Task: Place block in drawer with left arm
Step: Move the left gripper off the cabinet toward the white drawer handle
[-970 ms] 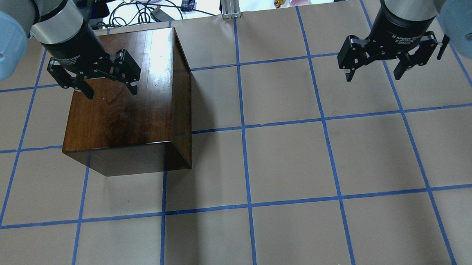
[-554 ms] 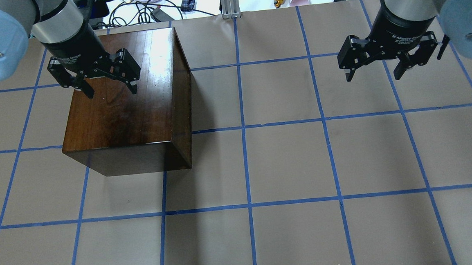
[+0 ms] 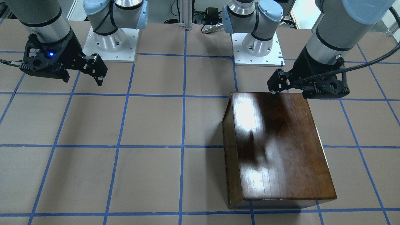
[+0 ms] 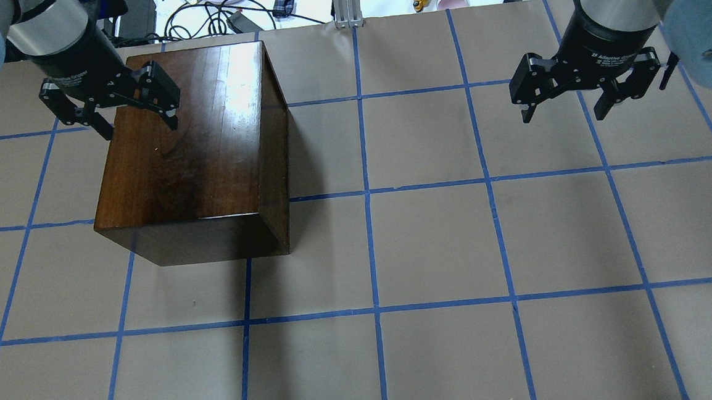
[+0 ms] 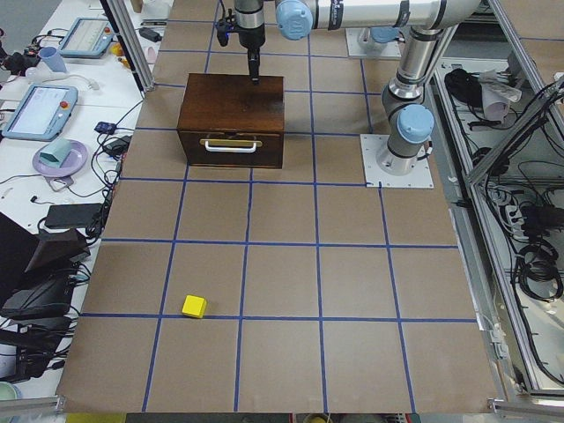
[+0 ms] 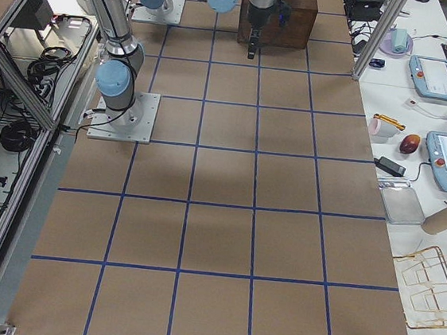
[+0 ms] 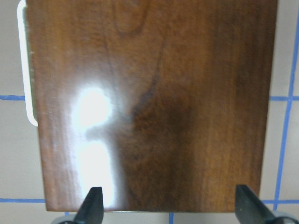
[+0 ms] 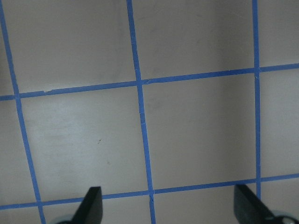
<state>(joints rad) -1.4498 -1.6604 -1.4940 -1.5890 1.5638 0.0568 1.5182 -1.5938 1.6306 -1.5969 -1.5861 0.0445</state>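
One small yellow block (image 5: 194, 306) sits on the table (image 5: 352, 291) well apart from the wooden box (image 4: 192, 148), light and rigid by my reckoning, best pinched across two flat faces, as my left gripper (image 4: 140, 130) hovers over the box, jaws apart, empty.

Block (image 5: 194, 306) on the table (image 5: 282, 282), drawer (image 5: 231, 150) shut, left arm (image 4: 58, 32) above the box (image 4: 192, 142).
Seen from overhead, the block, a small yellow cube, sat flat on the table, well apart from the drawer and at its 9 o'clock. The drawer was pushed flush into the dark wooden box, its dark front and pale bar handle facing 9 o'clock. The left arm hung over the box's 11 o'clock corner, its gripper (image 4: 140, 128) pointing down with fingers spread wide.
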